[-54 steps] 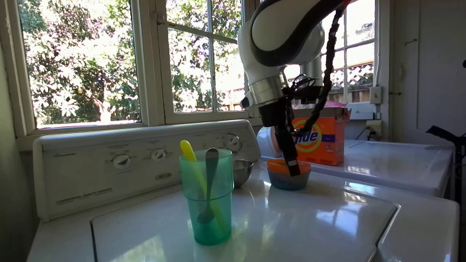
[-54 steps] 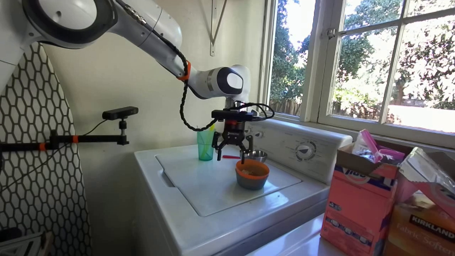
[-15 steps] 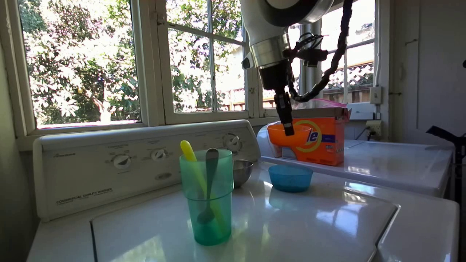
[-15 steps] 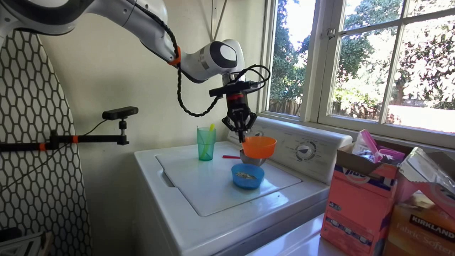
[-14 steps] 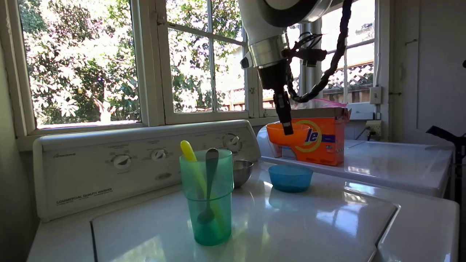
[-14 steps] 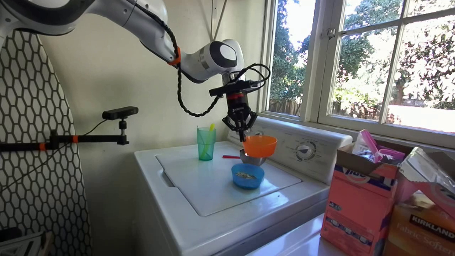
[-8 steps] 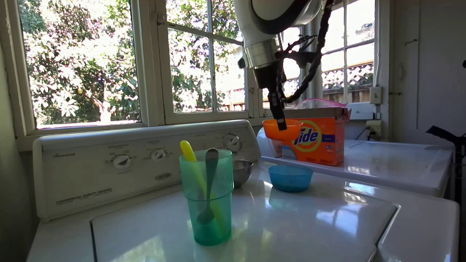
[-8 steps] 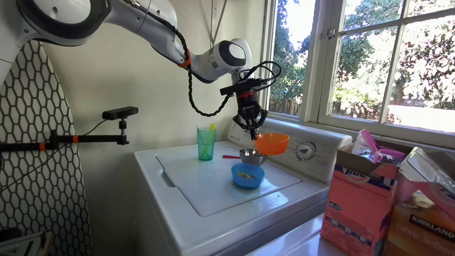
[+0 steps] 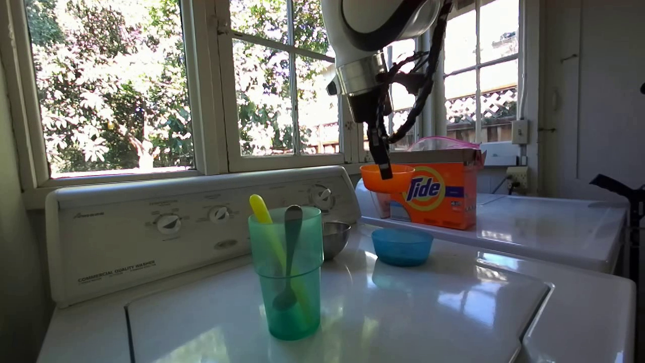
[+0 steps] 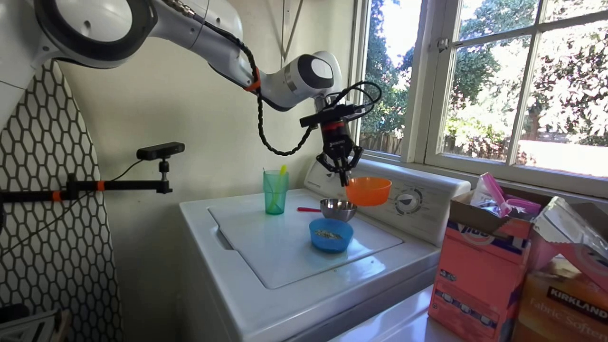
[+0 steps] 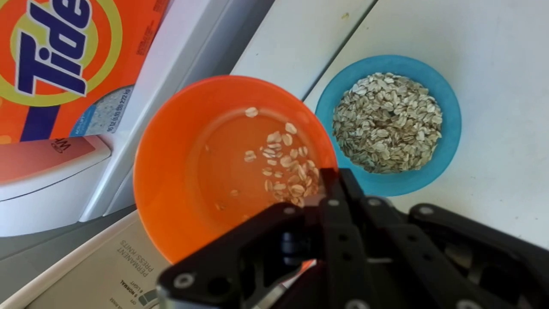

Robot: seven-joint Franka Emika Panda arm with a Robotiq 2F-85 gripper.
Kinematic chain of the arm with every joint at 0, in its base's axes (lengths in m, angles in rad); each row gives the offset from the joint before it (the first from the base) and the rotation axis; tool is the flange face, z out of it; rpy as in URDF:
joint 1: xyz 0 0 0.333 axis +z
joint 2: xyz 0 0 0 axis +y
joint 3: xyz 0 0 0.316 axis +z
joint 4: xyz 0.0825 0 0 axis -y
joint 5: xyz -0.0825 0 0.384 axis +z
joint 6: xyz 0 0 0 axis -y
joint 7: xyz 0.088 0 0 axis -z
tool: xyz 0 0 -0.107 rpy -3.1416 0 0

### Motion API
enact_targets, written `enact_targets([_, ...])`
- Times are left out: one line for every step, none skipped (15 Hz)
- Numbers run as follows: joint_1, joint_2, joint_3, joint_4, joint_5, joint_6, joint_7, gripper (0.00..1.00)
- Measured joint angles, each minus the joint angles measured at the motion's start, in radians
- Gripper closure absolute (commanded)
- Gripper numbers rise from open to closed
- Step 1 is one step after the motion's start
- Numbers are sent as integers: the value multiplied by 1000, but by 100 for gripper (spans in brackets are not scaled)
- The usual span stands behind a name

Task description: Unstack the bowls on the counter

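My gripper [image 11: 336, 174] is shut on the near rim of the orange bowl [image 11: 171, 167], whose bottom holds some scattered oat flakes. In both exterior views this orange bowl [image 10: 368, 192] hangs in the air at the fingertips, near the raised back panel. Below it, the blue bowl [image 10: 331, 240] stands upright on the white counter [image 10: 266, 247]. Flat oats fill the blue bowl [image 11: 448, 141], as the wrist view shows; the orange rim overlaps its left edge there. Behind the blue bowl a grey metal bowl [image 10: 349, 213] rests on the counter.
A translucent green cup [image 9: 284, 252] with a yellow utensil and a spoon stands on the counter. A red handle [image 10: 308, 209] lies beside the metal bowl. The knobbed back panel [image 10: 427, 213] borders the counter. An orange Tide box [image 9: 443, 196] stands on the adjoining white surface.
Several seconds back the gripper was open above the orange bowl nested in the blue one. It has since lifted the orange bowl out. Over the last second both moved toward the back panel.
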State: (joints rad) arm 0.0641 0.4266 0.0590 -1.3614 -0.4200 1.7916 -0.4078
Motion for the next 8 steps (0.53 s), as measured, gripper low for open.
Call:
enact_targets([0, 16, 0, 30, 0, -14, -10, 99])
enact_targets([0, 38, -1, 68, 2, -32, -25, 99])
enact_targets([0, 64, -1, 114, 4, -57, -44, 99])
enact_targets([-1, 92, -1, 161, 7, -84, -65, 99])
enact_targets([-2, 120, -2, 208, 11, -113, -89, 99])
enact_targets([-2, 148, -3, 253, 14, -141, -111, 99])
enact_targets([-2, 177, -4, 296, 17, -166, -130, 99])
enact_targets([-2, 207, -4, 340, 18, -189, -147, 99])
